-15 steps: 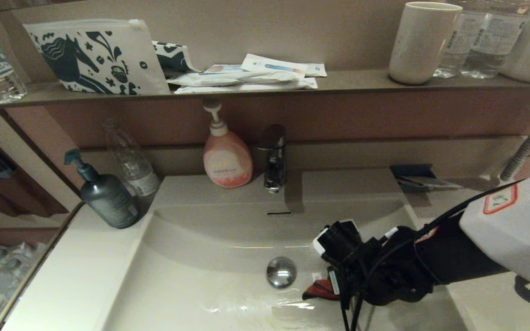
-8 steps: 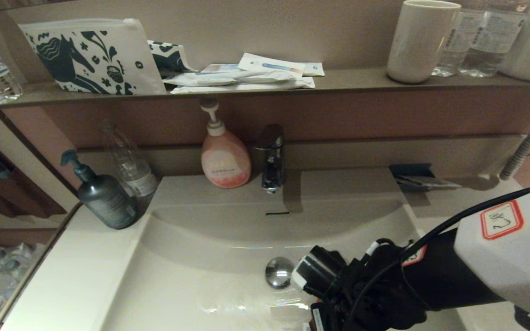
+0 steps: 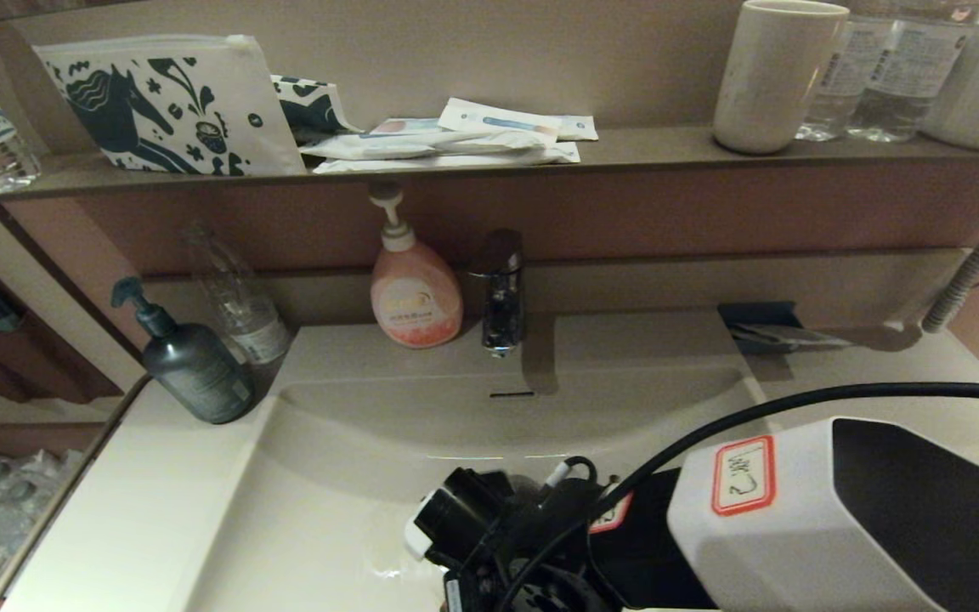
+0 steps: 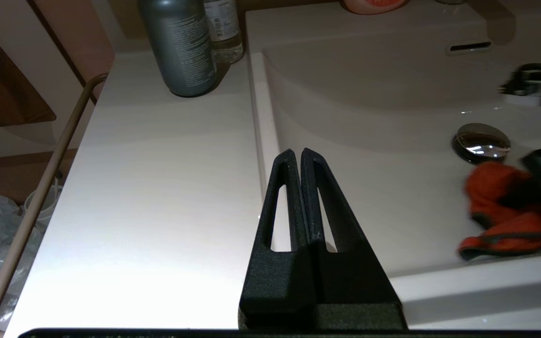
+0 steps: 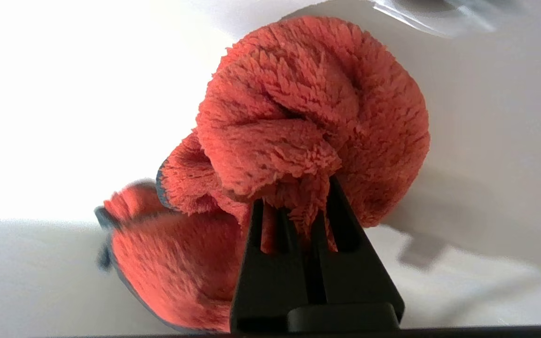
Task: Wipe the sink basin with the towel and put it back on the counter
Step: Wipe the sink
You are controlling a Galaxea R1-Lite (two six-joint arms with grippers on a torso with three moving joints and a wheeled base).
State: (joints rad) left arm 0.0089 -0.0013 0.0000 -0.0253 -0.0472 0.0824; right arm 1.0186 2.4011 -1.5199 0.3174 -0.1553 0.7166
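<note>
Towel [image 5: 298,141], red-orange and fluffy with a dark grey edge, is bunched into a ball and pinched in the right tool [image 5: 298,202], whose two black fingers are closed tight on a fold of it. It sits low against the pale floor of the sink [image 4: 392,188], near the front edge and just in front of the round chrome drain stopper [image 4: 482,141]. Wiping appears to be under way; putting the cloth back is not yet done. The next move likely calls for dragging the cloth across the rest of the bowl with steady downward pressure, then lifting it clear of the rim and over to the flat tabletop [image 4: 158,188].

The right arm [image 3: 795,518] reaches in from the right, bent low over the front of the bowl and hiding the cloth from above. The left tool [image 4: 301,157] is idle above the bowl's left rim, fingers pressed together and holding nothing. Farther back stand a dark pump bottle [image 3: 192,361], a pink soap bottle [image 3: 415,293] and the tap [image 3: 500,289].
</note>
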